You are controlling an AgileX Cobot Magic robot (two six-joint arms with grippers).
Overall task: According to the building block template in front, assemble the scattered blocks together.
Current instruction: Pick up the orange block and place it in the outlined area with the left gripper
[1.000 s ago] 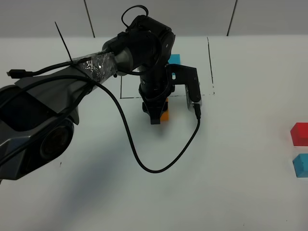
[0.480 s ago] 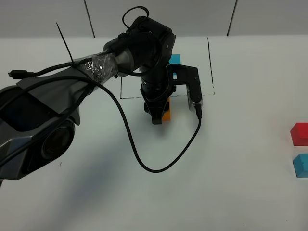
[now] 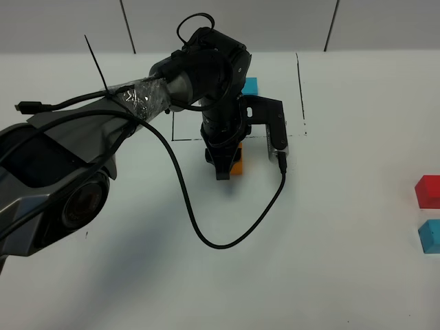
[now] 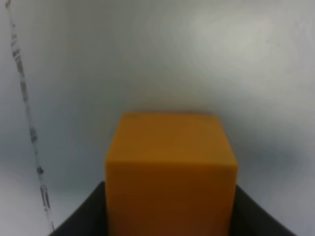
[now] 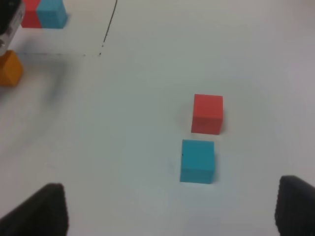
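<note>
My left gripper [image 3: 224,167] is shut on the orange block [image 3: 236,163] just in front of the template's black outline [image 3: 300,89]. In the left wrist view the orange block [image 4: 170,172] fills the gap between two dark fingers [image 4: 81,221]. Whether it touches the table I cannot tell. The arm hides most of the building block template; its blue cube [image 3: 249,86] shows, and the right wrist view shows its red cube [image 5: 30,12] and blue cube [image 5: 51,12]. The scattered red block [image 3: 430,191] and blue block [image 3: 430,236] lie at the far right. My right gripper [image 5: 171,201] hangs open above and before them.
A black cable [image 3: 227,237] loops from the left arm over the white table [image 3: 330,275]. A drawn black line [image 4: 24,98] runs beside the orange block. In the right wrist view the red block [image 5: 207,114] and blue block [image 5: 197,161] sit close together, a small gap between them.
The left arm has shifted only slightly, still gripping the orange block. The red and blue blocks at the right have not moved.
</note>
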